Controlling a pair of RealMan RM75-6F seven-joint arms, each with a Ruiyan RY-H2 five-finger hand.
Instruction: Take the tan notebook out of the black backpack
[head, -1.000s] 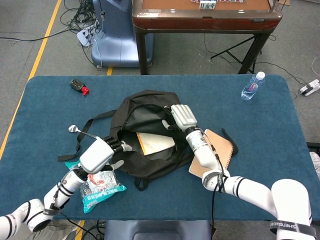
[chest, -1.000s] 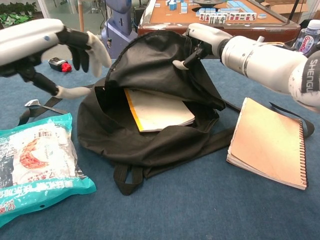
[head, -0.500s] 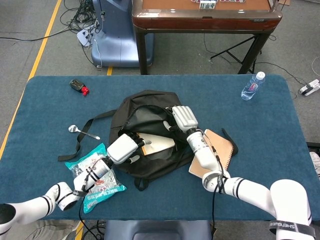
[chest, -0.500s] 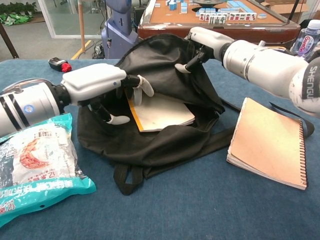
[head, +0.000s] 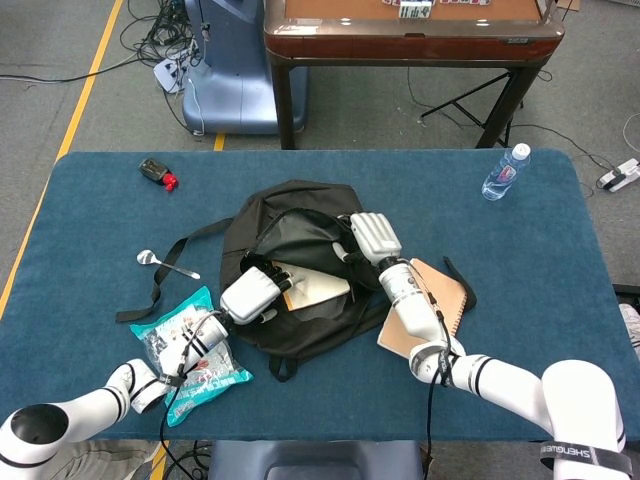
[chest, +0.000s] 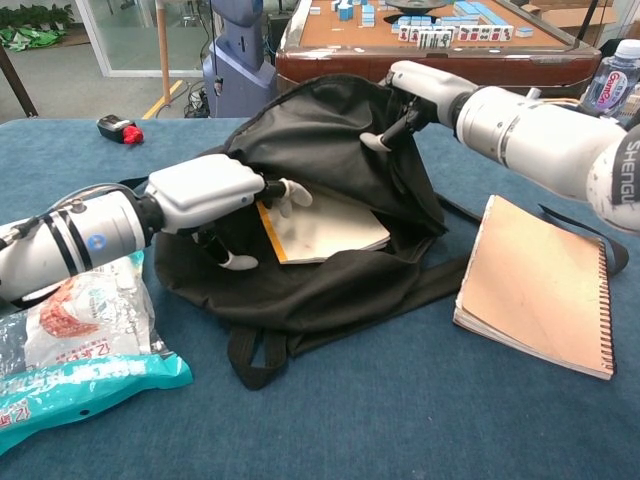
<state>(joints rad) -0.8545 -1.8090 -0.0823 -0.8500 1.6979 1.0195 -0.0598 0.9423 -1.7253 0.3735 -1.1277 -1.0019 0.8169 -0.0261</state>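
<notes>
Now the left hand (chest: 205, 195) has come in from the tabletop's left side to the mouth of the black fabric backpack (chest: 300, 280), fingers loosely spread and holding nothing, fingertips just beside the near left corner of the pale tan notebook (chest: 325, 222) lying inside the opening; so the reach looks nearly done and the grasp remains. Further right, the right hand (chest: 415, 90) pinches the backpack's upper flap, holding it open

The head view looked down from high above the whole table (head: 90, 220). The chest view looked forward, low and close. Both showed the black backpack (head: 290, 230).
</notes>
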